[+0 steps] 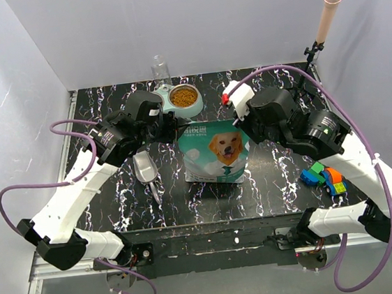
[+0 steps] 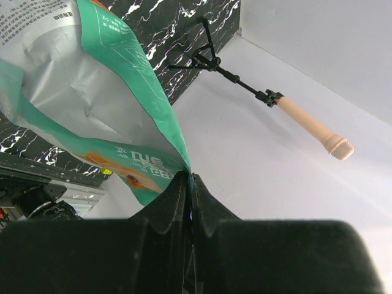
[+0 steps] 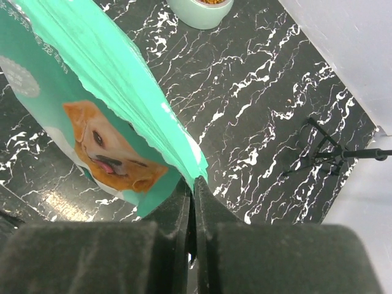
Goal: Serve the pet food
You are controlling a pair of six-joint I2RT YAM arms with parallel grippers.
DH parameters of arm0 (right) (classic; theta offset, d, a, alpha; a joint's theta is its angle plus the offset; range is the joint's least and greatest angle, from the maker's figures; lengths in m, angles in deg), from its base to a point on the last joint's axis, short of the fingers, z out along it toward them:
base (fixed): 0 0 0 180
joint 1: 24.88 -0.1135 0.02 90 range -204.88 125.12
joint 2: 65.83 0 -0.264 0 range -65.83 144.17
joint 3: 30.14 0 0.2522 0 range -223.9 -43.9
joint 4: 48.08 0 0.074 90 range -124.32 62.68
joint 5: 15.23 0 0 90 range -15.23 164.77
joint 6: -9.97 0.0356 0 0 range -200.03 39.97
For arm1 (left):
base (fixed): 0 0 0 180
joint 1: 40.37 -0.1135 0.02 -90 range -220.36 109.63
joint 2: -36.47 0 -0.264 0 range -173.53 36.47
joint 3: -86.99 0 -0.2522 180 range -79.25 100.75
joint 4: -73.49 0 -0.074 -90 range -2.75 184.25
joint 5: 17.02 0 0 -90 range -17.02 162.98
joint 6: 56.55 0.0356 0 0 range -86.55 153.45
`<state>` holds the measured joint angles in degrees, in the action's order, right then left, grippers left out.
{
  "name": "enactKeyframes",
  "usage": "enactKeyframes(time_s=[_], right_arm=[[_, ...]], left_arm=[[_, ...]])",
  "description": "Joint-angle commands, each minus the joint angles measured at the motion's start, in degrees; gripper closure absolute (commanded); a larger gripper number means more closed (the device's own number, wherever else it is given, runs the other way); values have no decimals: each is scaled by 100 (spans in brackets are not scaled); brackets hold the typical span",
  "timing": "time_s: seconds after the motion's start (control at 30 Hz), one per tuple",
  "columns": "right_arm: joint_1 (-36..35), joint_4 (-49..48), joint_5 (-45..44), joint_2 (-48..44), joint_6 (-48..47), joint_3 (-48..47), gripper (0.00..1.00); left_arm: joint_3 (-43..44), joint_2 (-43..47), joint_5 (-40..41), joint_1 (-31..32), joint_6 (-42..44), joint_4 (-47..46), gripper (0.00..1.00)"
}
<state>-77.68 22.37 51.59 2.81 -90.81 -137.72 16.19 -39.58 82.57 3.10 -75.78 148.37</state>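
The teal-and-white pet food bag with a golden retriever picture stands upright mid-table. My left gripper is shut on its top left corner; the left wrist view shows the bag pinched at my left gripper. My right gripper is shut on the top right corner; the right wrist view shows the bag held at my right gripper. Brown kibble fills one cup of the mint-green double bowl behind the bag. A grey scoop lies left of the bag.
A clear bottle stands on the bowl's left side. Coloured blocks lie at the right of the table. A microphone on a small tripod stands at the back right corner. White walls enclose the table.
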Motion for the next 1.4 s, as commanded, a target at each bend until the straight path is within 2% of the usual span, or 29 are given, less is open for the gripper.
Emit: enactKeyframes(time_s=[0.0, 0.03, 0.17, 0.2, 0.23, 0.27, 0.37, 0.4, 0.43, 0.47, 0.5, 0.53, 0.57, 0.6, 0.67, 0.77, 0.83, 0.97, 1.1, 1.23, 1.37], right_arm=[[366, 564, -970, -667, -125, 144, 90], [375, 589, -821, -737, -178, 119, 98], [402, 738, -1012, -712, -161, 31, 99], [402, 652, -1109, -747, -117, 83, 83], [402, 599, -1049, -790, -169, 144, 85], [402, 694, -813, -800, -187, 110, 98], [419, 800, -924, -747, -117, 48, 99], [419, 722, -1064, -773, -91, 109, 87], [419, 617, -1135, -826, -99, 162, 71], [419, 668, -1006, -843, -160, 154, 88], [419, 721, -909, -826, -204, 101, 98], [419, 765, -986, -791, -152, 49, 96], [419, 774, -1056, -774, -74, 5, 80], [419, 722, -1048, -782, -47, -5, 30], [419, 677, -813, -826, -90, -13, 19], [410, 660, -338, -835, -161, 21, 16], [419, 528, -74, -879, -231, 100, 14], [419, 150, 427, -993, -240, 110, 13], [419, -34, 621, -1028, -143, 75, 12], [419, -166, 394, -1133, 172, -83, 11], [419, -53, -658, -1326, 866, -469, 11]], left_arm=[[195, 530, 861, -215, -19, 163, 100], [194, 530, 861, -215, -19, 163, 100], [194, 530, 870, -207, -19, 172, 100], [194, 530, 861, -215, -19, 154, 100], [194, 521, 852, -215, -19, 154, 100], [203, 521, 852, -207, -19, 146, 100], [194, 512, 861, -215, -11, 137, 100], [194, 512, 870, -215, -11, 145, 100], [194, 512, 870, -207, -11, 146, 100], [186, 521, 870, -215, -11, 154, 100], [177, 521, 852, -215, -19, 146, 100], [168, 539, 852, -207, -19, 111, 100], [125, 556, 843, -215, -11, 84, 100], [81, 582, 835, -207, 33, -20, 100], [-68, 644, 826, -215, 69, -240, 98], [-96, 653, 791, -207, 77, -276, 84], [-113, 653, 791, -207, 86, -267, 80], [-122, 662, 799, -207, 77, -285, 62], [-70, 670, 834, -215, 147, -303, 50], [62, 758, 817, -215, 367, -338, 41], [370, 986, 904, -207, 937, -679, 36]])
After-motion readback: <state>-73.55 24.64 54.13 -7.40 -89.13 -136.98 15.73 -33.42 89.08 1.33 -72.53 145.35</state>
